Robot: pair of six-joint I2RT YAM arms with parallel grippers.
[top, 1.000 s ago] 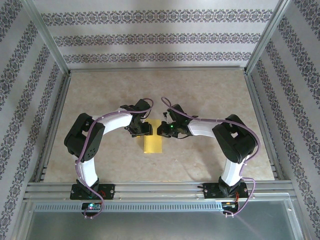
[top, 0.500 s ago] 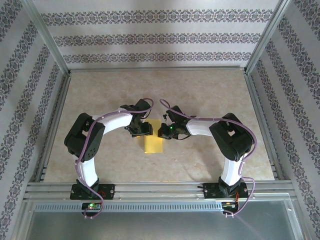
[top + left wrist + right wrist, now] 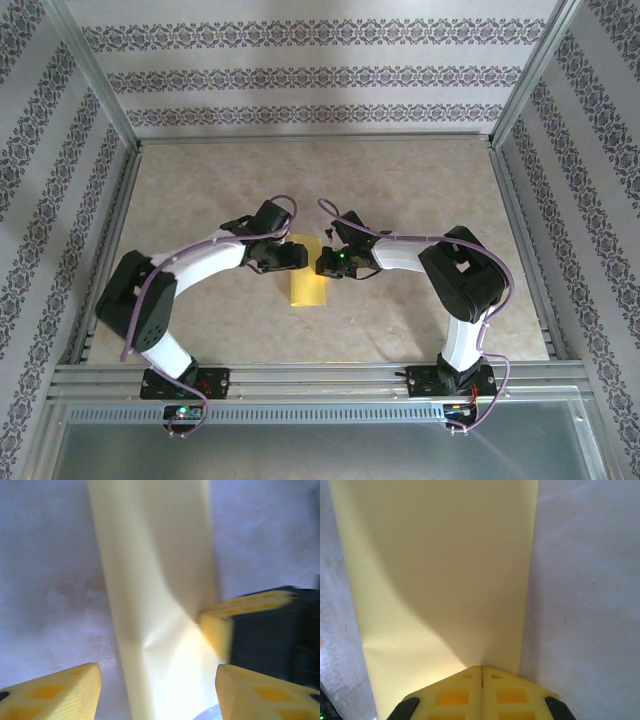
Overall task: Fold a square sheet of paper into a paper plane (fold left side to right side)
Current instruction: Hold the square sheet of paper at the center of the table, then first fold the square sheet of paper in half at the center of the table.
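The square sheet of paper (image 3: 307, 287) lies mid-table, folded into a narrow yellow rectangle; it has no paper plane shape. My left gripper (image 3: 291, 256) hovers at its far left end. In the left wrist view the left gripper (image 3: 157, 682) is open, and the paper (image 3: 150, 555) runs on the table between its spread fingers. My right gripper (image 3: 323, 263) is shut, with its tips pressed down on the paper's far right edge. The right wrist view shows that gripper (image 3: 481, 669) resting on the flat paper (image 3: 440, 570). Its fingers (image 3: 220, 630) show in the left wrist view too.
The beige table (image 3: 420, 180) stretches free behind and to both sides of the paper. Aluminium frame posts and patterned walls enclose it, and a metal rail (image 3: 320, 378) with both arm bases runs along the near edge.
The left arm's elbow has swung out to the left and lower, and its gripper has shifted slightly and opened a little wider. The right gripper stays shut on the same spot.
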